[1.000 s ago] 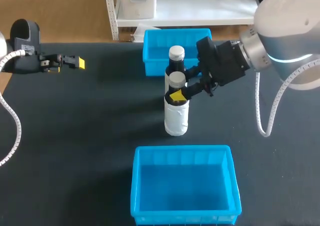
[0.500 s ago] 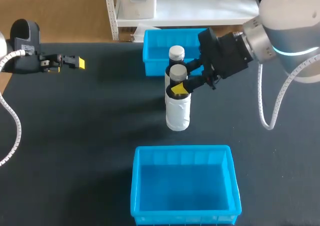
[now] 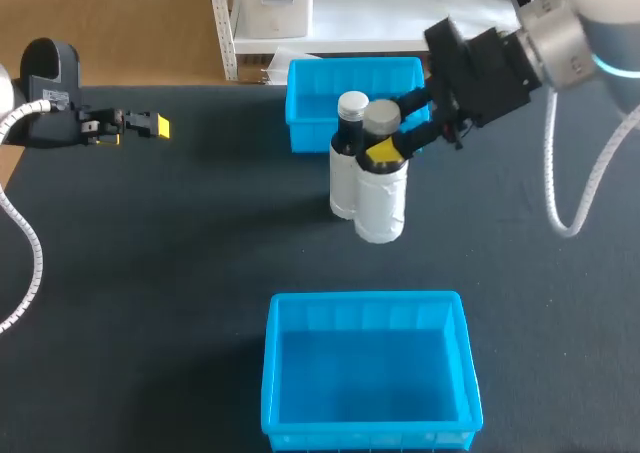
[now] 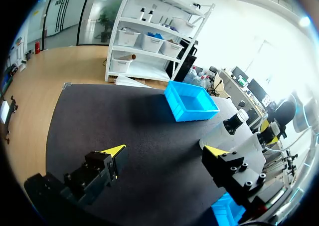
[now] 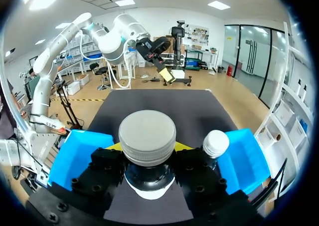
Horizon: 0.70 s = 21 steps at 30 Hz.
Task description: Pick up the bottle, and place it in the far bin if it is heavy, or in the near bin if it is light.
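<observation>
A blue near bin [image 3: 365, 299] is seen at the near edge of the table [image 3: 180, 273], around its middle. Farther in, between the two bins, a white bottle [image 3: 381, 205] with a grey cap is gripped at the neck by the right pincer [image 3: 381, 145], clamped from both sides. A second bottle [image 3: 345, 173] is found just beside it. The left pincer [image 3: 150, 125] is held near the far left corner, fingers apart and holding nothing. The far bin [image 3: 310, 108] is set at the far edge.

We place all by the standing bottle [image 3: 343, 173], far bin [image 3: 310, 123] just behind, near bin [image 3: 272, 373] well before, held bottle [image 3: 382, 201] just right, in our right gripper [image 3: 385, 146], left gripper [image 3: 155, 125] far left.
</observation>
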Available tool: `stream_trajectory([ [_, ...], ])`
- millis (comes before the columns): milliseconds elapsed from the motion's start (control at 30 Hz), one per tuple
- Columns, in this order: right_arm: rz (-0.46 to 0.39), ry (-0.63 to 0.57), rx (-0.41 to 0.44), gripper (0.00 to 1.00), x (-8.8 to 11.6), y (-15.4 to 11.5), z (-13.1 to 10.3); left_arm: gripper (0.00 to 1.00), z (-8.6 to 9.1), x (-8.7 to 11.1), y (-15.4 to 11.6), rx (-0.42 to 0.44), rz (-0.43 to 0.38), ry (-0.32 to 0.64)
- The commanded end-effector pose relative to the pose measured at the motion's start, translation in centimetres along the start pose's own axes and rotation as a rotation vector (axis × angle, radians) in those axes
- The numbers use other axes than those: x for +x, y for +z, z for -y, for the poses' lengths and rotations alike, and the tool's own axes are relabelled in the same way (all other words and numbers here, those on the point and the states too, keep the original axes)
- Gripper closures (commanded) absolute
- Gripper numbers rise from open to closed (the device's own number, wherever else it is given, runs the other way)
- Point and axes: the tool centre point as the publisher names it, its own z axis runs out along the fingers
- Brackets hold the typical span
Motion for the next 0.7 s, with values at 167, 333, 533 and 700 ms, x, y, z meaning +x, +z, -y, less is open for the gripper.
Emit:
stream_trajectory([
  [167, -0.01, 0.038, 0.03, 1.0, 0.5, -4.3, -0.2, 0.0, 0.0, 0.0, 0.0, 0.0, 0.0, 0.0],
  [333, -0.037, 0.07, 0.055, 1.0, 1.1, -6.1, 0.3, 0.0, 0.0, 0.0, 0.0, 0.0, 0.0, 0.0],
  [533, -0.055, 0.091, 0.069, 1.0, 1.8, -8.0, 1.2, 0.0, 0.0, 0.0, 0.0, 0.0, 0.0, 0.0],
  [700, -0.059, 0.111, 0.084, 1.0, 2.6, -9.5, 2.7, 0.0, 0.0, 0.0, 0.0, 0.0, 0.0, 0.0],
])
